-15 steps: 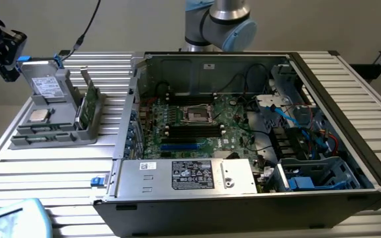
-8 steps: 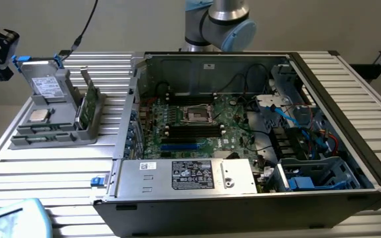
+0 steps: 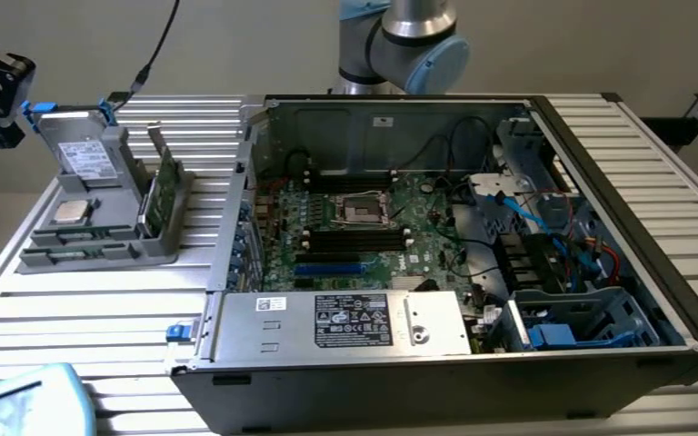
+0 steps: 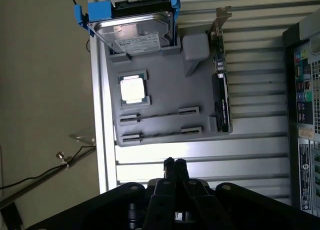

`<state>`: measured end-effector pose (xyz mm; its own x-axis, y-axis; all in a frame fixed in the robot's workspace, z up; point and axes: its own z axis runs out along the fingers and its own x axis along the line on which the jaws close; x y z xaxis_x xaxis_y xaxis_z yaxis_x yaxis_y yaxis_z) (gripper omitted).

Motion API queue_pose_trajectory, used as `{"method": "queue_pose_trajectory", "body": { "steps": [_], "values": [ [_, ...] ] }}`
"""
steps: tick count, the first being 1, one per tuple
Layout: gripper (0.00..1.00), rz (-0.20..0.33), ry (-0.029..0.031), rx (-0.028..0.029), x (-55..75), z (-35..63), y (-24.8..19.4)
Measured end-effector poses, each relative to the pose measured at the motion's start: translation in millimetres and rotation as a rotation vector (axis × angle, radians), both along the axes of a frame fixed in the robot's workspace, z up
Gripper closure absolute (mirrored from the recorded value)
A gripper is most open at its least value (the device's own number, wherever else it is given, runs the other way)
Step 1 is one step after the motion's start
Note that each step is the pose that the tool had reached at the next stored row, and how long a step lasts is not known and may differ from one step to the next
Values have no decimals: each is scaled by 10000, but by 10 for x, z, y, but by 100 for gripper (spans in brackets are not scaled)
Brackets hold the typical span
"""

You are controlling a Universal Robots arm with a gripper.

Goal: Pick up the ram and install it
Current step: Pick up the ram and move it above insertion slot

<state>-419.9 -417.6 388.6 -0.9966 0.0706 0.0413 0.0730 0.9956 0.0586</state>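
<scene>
My gripper hangs shut, with nothing between its fingers, off the exterior view's left edge of the table, a little away from the grey holder. The ram is in the holder. The holder's two long narrow slots hold ram sticks. In the open computer case lies the green motherboard, with dark memory slots below the processor socket. No stick sits in them.
The holder carries a hard drive in a blue frame, a square silver processor and an upright expansion card. A silver power supply fills the case's near side. Cables run on its right.
</scene>
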Motion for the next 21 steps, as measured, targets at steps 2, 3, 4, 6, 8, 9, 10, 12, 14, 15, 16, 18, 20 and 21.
{"method": "queue_pose_trajectory", "body": {
  "steps": [2,3,4,6,8,9,10,12,14,15,16,18,20,21],
  "values": [
    [89,2,-1,0,0,0,0],
    [89,13,0,0,0,0,1],
    [89,28,0,0,0,0,4],
    [89,95,0,0,0,0,10],
    [89,186,0,0,0,0,22],
    [89,255,1,0,0,0,26],
    [89,348,0,0,0,0,30],
    [89,576,-1,1,0,-1,31],
    [89,853,1,0,0,0,33],
    [89,1048,-1,1,0,0,32],
    [89,1222,0,0,0,0,32],
    [89,1598,0,0,0,0,32],
    [89,1952,0,1,0,0,32],
    [89,2138,0,0,0,0,32]
  ]
}}
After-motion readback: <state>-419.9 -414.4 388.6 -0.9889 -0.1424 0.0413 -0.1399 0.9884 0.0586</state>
